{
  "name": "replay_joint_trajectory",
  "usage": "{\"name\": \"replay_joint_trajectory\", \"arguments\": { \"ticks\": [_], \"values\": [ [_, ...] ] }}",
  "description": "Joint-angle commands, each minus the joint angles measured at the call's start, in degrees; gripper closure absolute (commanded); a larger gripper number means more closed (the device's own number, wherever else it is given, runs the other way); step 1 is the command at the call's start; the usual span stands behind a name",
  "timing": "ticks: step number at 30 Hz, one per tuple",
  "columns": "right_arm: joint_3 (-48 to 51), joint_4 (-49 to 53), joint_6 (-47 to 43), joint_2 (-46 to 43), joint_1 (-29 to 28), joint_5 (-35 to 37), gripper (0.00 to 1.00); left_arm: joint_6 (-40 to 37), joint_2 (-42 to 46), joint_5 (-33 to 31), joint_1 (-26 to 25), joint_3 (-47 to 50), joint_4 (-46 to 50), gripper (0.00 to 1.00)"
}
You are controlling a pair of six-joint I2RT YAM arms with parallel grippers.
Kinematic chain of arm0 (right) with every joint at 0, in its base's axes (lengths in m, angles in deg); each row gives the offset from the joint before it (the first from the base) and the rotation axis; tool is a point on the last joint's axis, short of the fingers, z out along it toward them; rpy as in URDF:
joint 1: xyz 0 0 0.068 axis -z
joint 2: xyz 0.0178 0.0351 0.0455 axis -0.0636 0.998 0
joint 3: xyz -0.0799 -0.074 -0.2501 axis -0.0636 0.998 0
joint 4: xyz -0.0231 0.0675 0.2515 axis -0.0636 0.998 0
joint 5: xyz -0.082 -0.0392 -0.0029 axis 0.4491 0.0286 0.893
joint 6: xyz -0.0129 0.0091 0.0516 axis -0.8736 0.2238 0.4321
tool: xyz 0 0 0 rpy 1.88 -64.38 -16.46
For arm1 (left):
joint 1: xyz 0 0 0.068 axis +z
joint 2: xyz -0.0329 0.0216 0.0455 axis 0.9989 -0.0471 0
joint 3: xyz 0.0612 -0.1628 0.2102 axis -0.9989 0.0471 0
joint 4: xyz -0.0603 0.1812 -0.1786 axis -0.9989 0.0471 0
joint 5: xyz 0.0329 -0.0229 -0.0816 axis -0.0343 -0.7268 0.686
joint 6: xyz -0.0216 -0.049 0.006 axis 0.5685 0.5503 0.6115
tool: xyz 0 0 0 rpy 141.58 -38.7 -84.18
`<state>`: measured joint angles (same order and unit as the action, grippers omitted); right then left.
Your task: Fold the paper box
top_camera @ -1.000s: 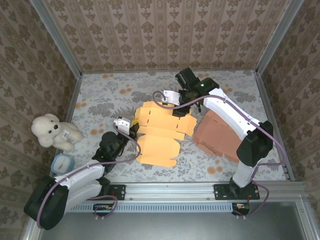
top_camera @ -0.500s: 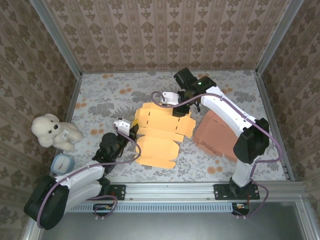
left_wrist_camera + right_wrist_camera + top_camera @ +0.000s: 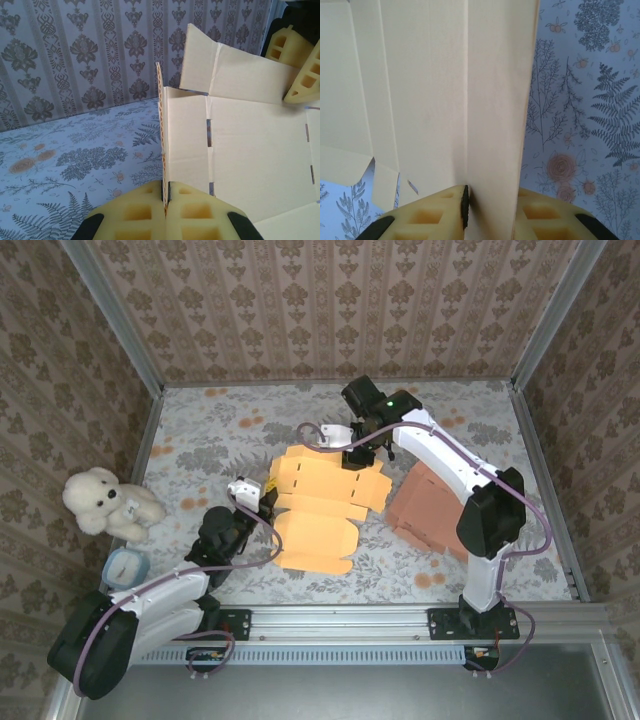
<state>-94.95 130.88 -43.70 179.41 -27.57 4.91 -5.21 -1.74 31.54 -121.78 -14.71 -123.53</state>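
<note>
**Two holds on one sheet: a tear or a slip is the danger**

The paper box (image 3: pixel 322 502) lies in the middle of the table (image 3: pixel 200 440) as an orange blank, mostly flat. One side flap stands on edge at its left, and a far panel is lifted.

The left pincer (image 3: pixel 166 202) has its foam pads pressed together on the near end of that upright flap. The right pincer (image 3: pixel 490 207) straddles the far panel, one pad against a crease and the other behind the panel's edge. Whether it truly bites I cannot tell.

- **Tearing or buckling:** if the two arms pull apart or twist against each other, the thin card could buckle off its scored lines or tear at the slots.
- **Slipping:** a shallow hold on the far panel may slip and let it spring flat.
- **Collision:** a wide swing of the right arm could knock the brown box (image 3: pixel 430 505) just beside the blank.
</note>
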Motion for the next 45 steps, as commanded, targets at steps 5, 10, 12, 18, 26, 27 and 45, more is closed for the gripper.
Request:
{"name": "replay_joint_trajectory", "arguments": {
  "ticks": [5,10,12,18,26,27,45],
  "values": [
    [-1.2,2.6,-2.6,0.8,0.3,-2.9,0.80,-1.0,-0.9,0.3,-0.4,0.1,-2.4,1.00],
    [-0.8,2.5,-3.1,0.2,0.5,-3.0,0.85,-1.0,-0.9,-0.3,-0.4,0.2,-2.2,1.00],
    [-0.6,2.4,-3.0,-0.2,0.5,-2.9,0.87,-0.9,-1.0,-0.4,-0.4,0.1,-1.9,1.00],
    [-0.1,2.5,-2.4,-0.4,0.5,-2.8,0.98,-0.3,-1.6,-1.4,-0.4,-0.8,-0.8,1.00],
    [-1.9,3.6,3.0,0.7,0.6,-0.3,1.00,6.0,6.6,-6.6,-0.8,-2.5,6.5,0.69],
    [-2.4,3.5,4.6,0.9,0.6,0.8,1.00,6.8,9.0,-7.3,-1.0,-3.4,10.1,0.68],
    [9.1,-7.8,8.0,-8.2,-0.1,4.4,1.00,30.2,5.7,2.9,-4.6,-19.4,32.1,0.68]
  ]
}}
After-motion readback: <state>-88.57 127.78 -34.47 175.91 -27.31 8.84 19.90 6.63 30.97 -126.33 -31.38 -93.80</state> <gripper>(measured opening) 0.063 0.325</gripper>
